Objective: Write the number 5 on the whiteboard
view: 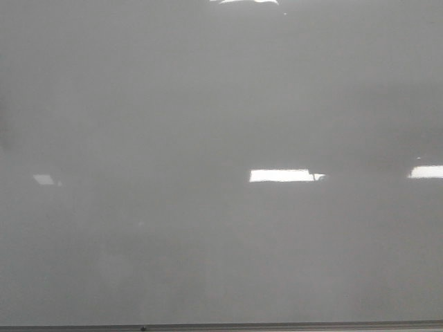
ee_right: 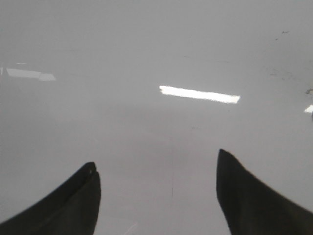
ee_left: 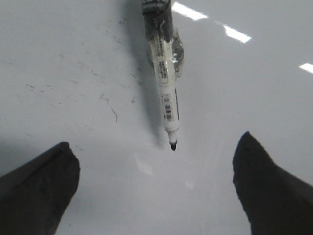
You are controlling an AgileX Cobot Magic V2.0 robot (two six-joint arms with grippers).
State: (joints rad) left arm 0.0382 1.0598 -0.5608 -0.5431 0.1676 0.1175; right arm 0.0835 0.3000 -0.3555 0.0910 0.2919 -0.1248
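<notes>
You are seeing both grippers, left gripper (ee_left: 156,188) and right gripper (ee_right: 156,193), spread wide, gripping nothing; marker (ee_left: 166,93) is lying uncapped on the whiteboard (view: 208,249) (faint smudges only).

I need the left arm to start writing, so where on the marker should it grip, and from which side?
Grip the marker on its white barrel, mid-length, away from the uncapped black tip. It lies flat on the whiteboard, so come from above, fingers straddling the barrel crosswise. The left gripper is open and empty.

whiteboard (view: 208,104): pale grey, white glare patches
marker (ee_left: 165,83): white barrel, black tip, barcode label
left pincer (ee_left: 156,181): black fingers
</notes>
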